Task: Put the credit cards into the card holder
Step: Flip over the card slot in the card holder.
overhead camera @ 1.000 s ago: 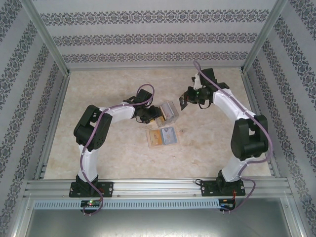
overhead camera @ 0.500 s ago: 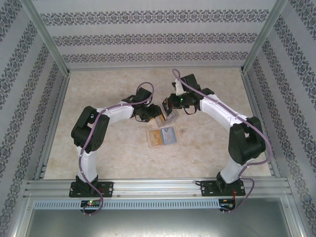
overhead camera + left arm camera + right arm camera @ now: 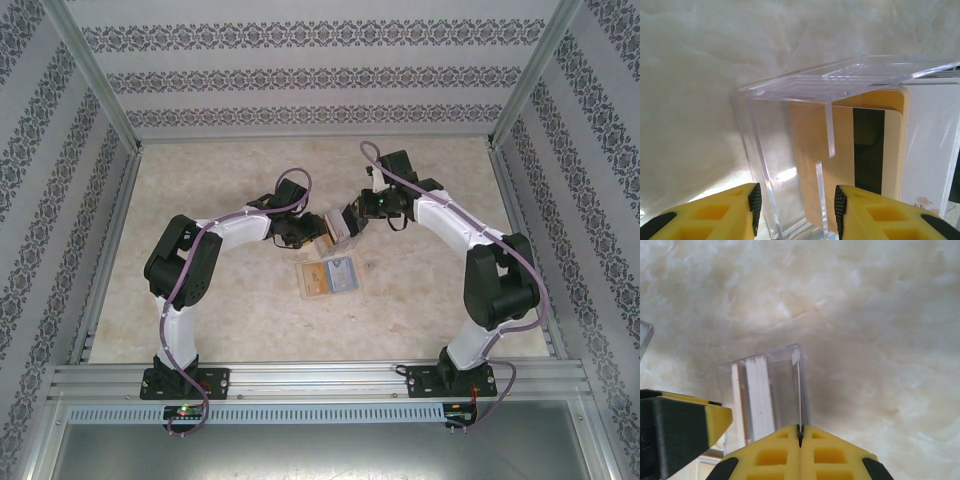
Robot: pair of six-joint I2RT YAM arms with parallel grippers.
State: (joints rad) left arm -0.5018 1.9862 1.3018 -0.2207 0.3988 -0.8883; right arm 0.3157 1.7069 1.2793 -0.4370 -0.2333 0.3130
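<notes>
From above, the clear box (image 3: pixel 338 225) is seen beside the part-open left gripper (image 3: pixel 305 230), with the right gripper (image 3: pixel 355 213) set against its right side. A flat tan and greyish piece lies on the table (image 3: pixel 220 180) just nearer the bases. Open table lies all round, and the frame rails (image 3: pixel 110 240) stand well apart.

At the left wrist, the pads (image 3: pixel 755 202) are open on either side of one end of the box. An orange card (image 3: pixel 812 165) and a white card (image 3: pixel 930 145) stand inside, under an overhanging clear lid (image 3: pixel 850 77).

At the right wrist, the fingers (image 3: pixel 830 452) are pressed together on a thin edge along the box's wall; this is taken to be the dark card. Card handling at the box is judged the step in hand. Lowering the dark card into the box and letting go is called for next.
</notes>
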